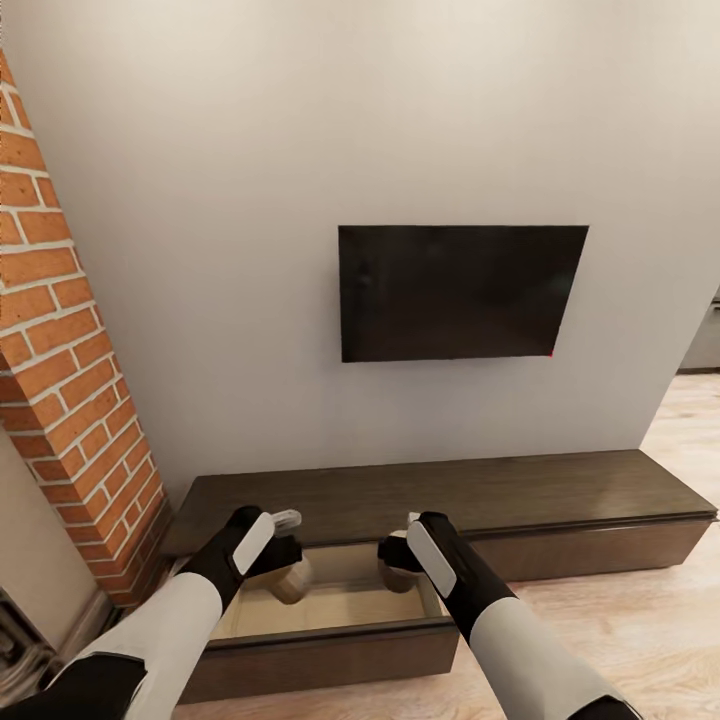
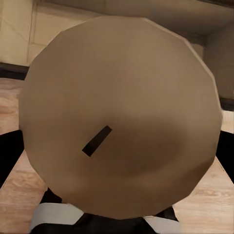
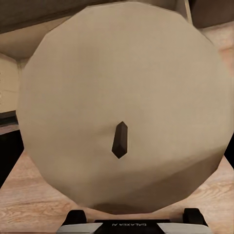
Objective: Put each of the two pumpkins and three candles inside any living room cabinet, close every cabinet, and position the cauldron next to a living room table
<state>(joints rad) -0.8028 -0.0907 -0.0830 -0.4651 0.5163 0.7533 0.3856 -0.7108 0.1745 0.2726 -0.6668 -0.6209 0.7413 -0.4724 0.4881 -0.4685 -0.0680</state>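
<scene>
Left gripper (image 1: 283, 558) and right gripper (image 1: 398, 562) each clamp a candle (image 1: 292, 580), (image 1: 400, 578) above the open cabinet drawer (image 1: 330, 640); release this high risks toppling, rolling candles.

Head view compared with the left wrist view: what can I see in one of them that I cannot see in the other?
Head view: the wall-mounted black TV, the brick column, the long dark cabinet with its drawer pulled open, and both arms, the right gripper holding a second candle over the drawer.

Left wrist view: the flat top of the left candle close up, with its small dark wick.

Both: the left candle, the pale drawer interior and the wood floor.
</scene>
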